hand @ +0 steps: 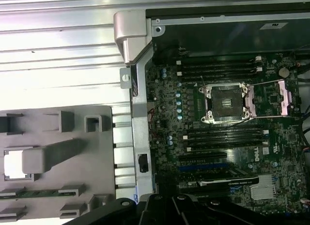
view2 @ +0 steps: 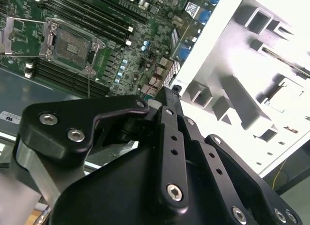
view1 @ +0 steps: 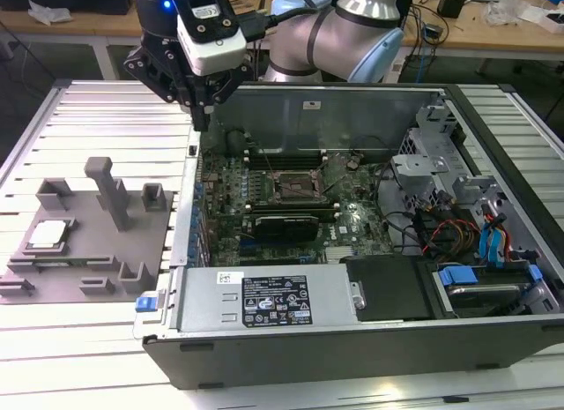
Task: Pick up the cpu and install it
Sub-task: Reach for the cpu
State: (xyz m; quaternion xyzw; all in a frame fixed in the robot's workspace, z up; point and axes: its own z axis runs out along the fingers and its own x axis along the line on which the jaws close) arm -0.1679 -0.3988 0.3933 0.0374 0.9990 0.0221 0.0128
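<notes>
**DESK:** Where is the cpu in this frame?

**PHOTOGRAPHER:** It lies flat in a pocket of the grey plastic tray on the slatted table, at the exterior view's left. The gripper is well apart from it, hovering over the wall of the open computer case nearest the tray. Its fingertips look drawn together, with nothing between them.

**DESK:** How will the chip handle?

**PHOTOGRAPHER:** It is likely light, thin and stiff, with a slick metal lid. Its underside is probably delicate, so the safest hold is by two opposite edges, kept level and under gentle pressure.

**DESK:** What can't readers see?

**PHOTOGRAPHER:** The underside is hidden. In the first wrist view the cpu glares white, lies just inside the picture's edge, and is partly blocked by an upright tray block. I cannot tell how much of the rim stands clear of the pocket walls for a grip. The socket sits mid-motherboard. In the exterior view it is too small to judge its contacts or whether its metal frame is fully open.
</notes>
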